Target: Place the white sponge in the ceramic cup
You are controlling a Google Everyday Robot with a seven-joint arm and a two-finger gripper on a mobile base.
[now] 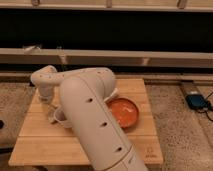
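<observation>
Nearest the camera, the thick pale arm (pixel 97 130) rises from the lower edge and covers the middle of the wooden surface (pixel 37 142). Just to its left, and partly hidden by it, a small pale round shape stands on the wood; this is taken to be the cup (pixel 59 118). Just left of the cup, the tool (pixel 50 101) hangs from the bent wrist, pointing down. Whether it is apart or together cannot be told, as its end is lost against the arm and the cup. The sponge is not seen anywhere on the bare wood. It is judged to be either carried in the tool or hidden behind the arm, and which of the two cannot be told. On the far side of the arm, the orange bowl (pixel 123 111) sits well apart from the cup and need not be touched.

The step in hand is judged to be the lifting of the sponge. The tool should be centred over the rim before anything is let go, since so small a cup could be tipped or pushed by a touch on its edge. The descent is best kept straight and slow, with release made only once the sponge is inside the rim. Farther back, a long rail (pixel 150 56) runs across the view, away from the work.
</observation>
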